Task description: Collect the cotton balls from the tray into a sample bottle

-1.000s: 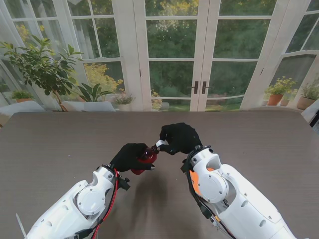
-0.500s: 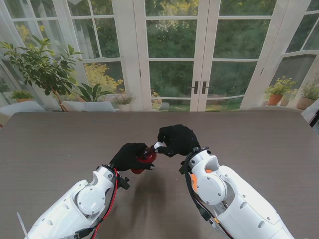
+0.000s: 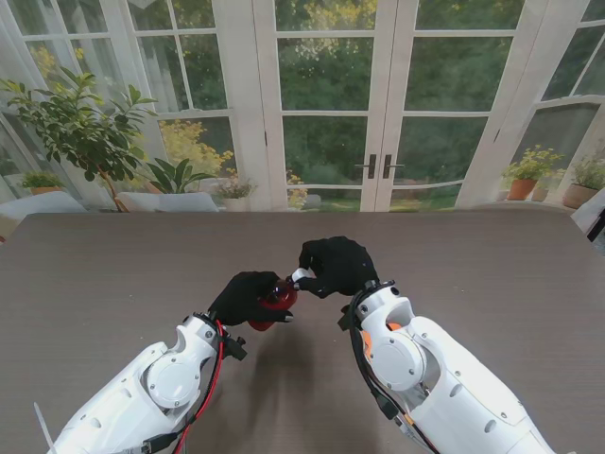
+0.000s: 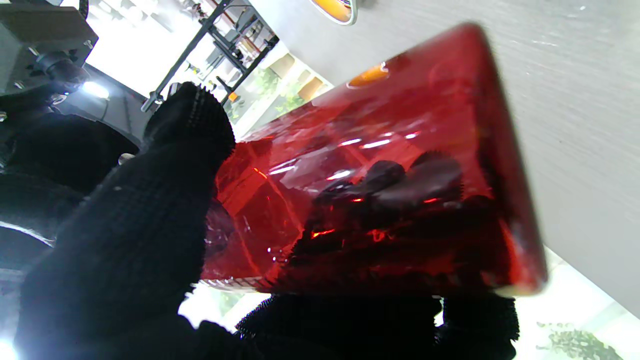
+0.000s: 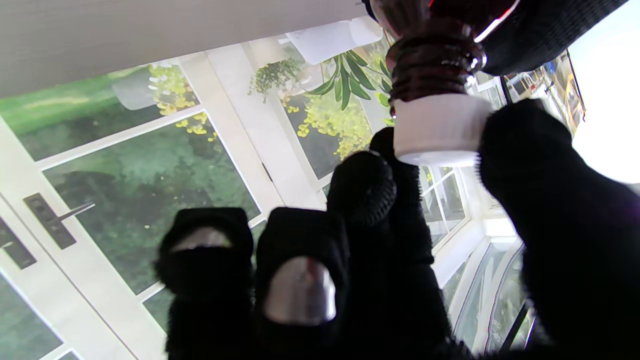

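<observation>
- Glass doors with white frames fill the far side of the room, greenery behind them; one brown table runs wall to wall in front of them.
- One bottle, red and see-through, is held up off the table, near the table's middle and nearer to me than the doors.
- One cap, white, sits at the bottle's threaded neck, on the end toward the right hand.
- Two hands, both in black gloves, meet at the bottle.
- Left hand: closed round the bottle's body, fingers wrapped under it and the thumb along its side; it carries the bottle tilted.
- Right hand: thumb and two fingers pinched on the cap; the other two fingers curl free beside it. In the right wrist view the dark threads show just past the cap's rim, so the cap is not fully down on the neck.
- Through the red wall, in the left wrist view, only dark glove shapes show; whether any cotton balls lie inside I cannot tell.
- Two white forearms reach from the near edge toward the bottle and cover parts of the table on my side of it.
- Beyond the table's far edge stand potted plants: one leafy bush at far left of the doors, smaller pots at far right.
</observation>
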Robot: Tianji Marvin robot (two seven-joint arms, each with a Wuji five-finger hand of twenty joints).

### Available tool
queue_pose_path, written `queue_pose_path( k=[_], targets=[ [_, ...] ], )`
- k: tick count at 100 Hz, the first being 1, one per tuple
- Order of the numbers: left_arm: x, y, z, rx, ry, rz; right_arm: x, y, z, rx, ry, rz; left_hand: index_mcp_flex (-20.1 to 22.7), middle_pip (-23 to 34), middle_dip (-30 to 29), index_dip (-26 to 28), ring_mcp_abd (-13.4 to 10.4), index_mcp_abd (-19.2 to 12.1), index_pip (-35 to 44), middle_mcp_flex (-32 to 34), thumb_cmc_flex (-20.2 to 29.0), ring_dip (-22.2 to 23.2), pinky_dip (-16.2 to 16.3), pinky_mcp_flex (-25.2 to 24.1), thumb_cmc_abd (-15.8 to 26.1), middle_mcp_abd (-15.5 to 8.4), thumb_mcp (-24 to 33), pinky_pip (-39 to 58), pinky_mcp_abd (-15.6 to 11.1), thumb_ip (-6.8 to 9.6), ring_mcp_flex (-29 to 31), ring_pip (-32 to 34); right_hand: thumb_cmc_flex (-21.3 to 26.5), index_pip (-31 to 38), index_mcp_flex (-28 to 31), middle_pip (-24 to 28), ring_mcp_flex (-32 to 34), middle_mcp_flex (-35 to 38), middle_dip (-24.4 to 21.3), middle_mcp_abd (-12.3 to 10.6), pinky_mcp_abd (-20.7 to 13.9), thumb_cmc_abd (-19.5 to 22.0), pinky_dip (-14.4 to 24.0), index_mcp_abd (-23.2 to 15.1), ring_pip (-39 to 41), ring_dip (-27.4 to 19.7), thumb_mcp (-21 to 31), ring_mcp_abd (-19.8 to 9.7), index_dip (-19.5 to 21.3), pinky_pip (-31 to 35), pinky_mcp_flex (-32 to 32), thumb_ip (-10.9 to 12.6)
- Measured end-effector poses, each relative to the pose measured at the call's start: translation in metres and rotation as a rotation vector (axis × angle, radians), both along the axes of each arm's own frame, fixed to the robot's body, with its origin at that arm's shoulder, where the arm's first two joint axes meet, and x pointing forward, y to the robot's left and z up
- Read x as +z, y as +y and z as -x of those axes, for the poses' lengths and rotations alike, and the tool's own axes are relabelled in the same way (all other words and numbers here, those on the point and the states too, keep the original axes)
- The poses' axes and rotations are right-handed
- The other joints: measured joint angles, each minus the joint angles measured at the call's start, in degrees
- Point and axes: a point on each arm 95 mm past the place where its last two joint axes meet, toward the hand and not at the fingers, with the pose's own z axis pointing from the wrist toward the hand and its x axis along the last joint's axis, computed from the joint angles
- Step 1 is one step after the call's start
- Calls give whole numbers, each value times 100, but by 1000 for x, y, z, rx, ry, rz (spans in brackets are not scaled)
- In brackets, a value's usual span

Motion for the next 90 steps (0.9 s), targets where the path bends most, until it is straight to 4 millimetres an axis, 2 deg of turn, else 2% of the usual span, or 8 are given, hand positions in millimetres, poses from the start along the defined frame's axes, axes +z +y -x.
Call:
queue_pose_path(
  k=[90],
  targets=[
    [-2,1,2,13,-1,7,-5,2,-4,-7,4,4,0,0,0,1,0,0,0,0,0,0,0,0,0,0,0,0,0,0,0,-1,0,0,0,0,0,0,0,3,1,0,0,1,0,-3,0,8,0,0,0,0]
  ],
)
